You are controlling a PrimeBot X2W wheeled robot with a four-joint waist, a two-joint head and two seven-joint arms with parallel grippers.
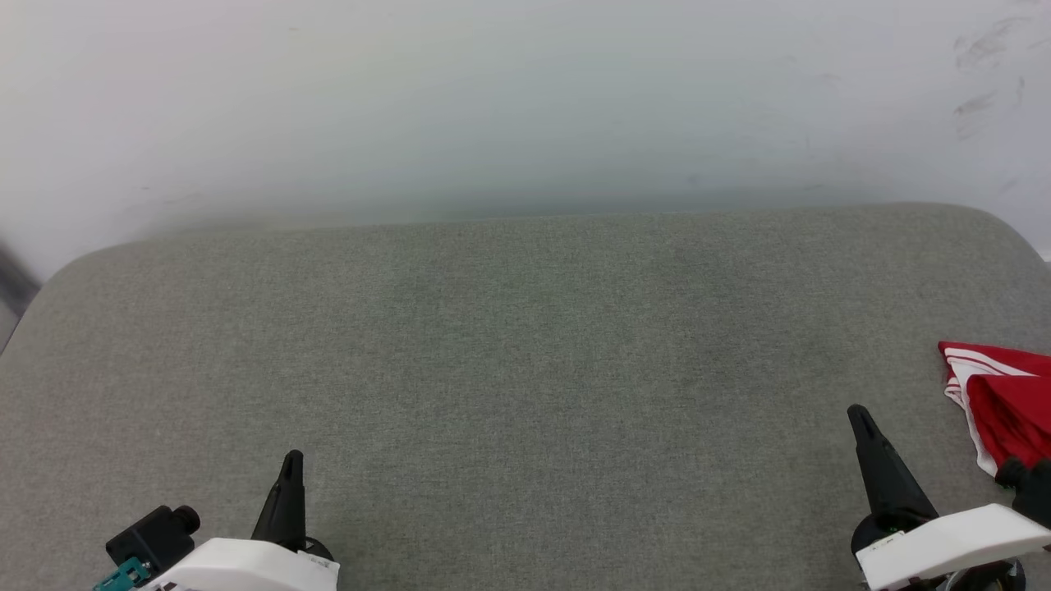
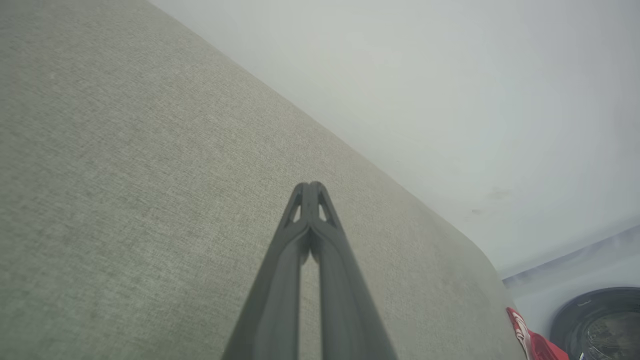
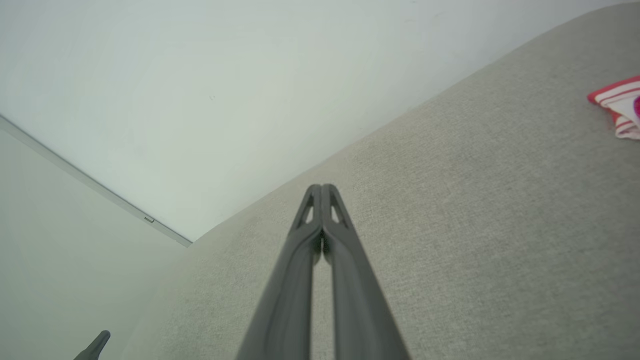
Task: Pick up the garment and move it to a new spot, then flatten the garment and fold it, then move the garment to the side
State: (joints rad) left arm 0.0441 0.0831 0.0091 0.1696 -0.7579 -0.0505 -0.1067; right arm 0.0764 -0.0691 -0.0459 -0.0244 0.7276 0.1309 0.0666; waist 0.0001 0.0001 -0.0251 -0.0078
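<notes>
At the lower left of the head view, the left tool points up over the grey fabric-covered counter. Its two dark fingers are pressed together, with nothing held between them. In the left wrist view the same left tool has its tips touching over bare grey fabric. The garment appears as a small red scrap at the lower right edge of that view, well apart from the tool. A dark round object sits just beyond it, too blurred to identify.

A pale wall rises behind the counter's far edge.

Further right in the head view, the right tool also points up, its fingers closed on nothing. The garment lies to its right at the counter's right edge, cut off by the frame. It is bunched red cloth with white and red-white striped trim, near the right tool's fingers but not touching them.

In the right wrist view the right tool has its tips together over the fabric. The garment's striped edge lies apart at the upper right, flat on the counter.
</notes>
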